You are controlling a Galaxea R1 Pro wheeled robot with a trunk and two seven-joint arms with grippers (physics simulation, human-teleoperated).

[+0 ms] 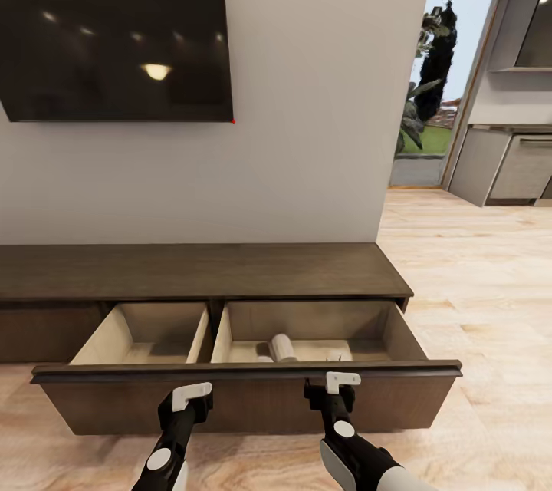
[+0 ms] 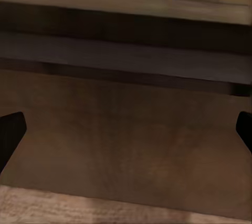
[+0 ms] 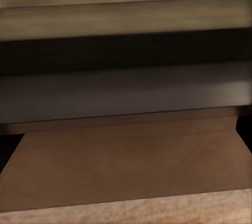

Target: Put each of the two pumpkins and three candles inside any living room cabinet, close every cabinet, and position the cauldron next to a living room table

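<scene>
The cabinet (image 1: 199, 270) is a long, low dark-brown unit against the wall, with its wide drawer (image 1: 245, 397) pulled out. The drawer's inside is pale beige and split into two compartments. In the right compartment a pale candle (image 1: 282, 347) lies on its side, with the tips of other pale items beside it behind the drawer front. My left gripper (image 1: 192, 397) and right gripper (image 1: 341, 383) are both close against the drawer front. The left wrist view has the left gripper (image 2: 126, 134) open, facing the brown front panel. In the right wrist view the right gripper (image 3: 126, 140) is open too. The pumpkins, cauldron and table are out of view.
A large dark television (image 1: 115, 34) hangs on the wall above the cabinet. To the right the light wooden floor (image 1: 483, 284) runs toward a glass door (image 1: 441, 84) and grey kitchen units (image 1: 514, 165).
</scene>
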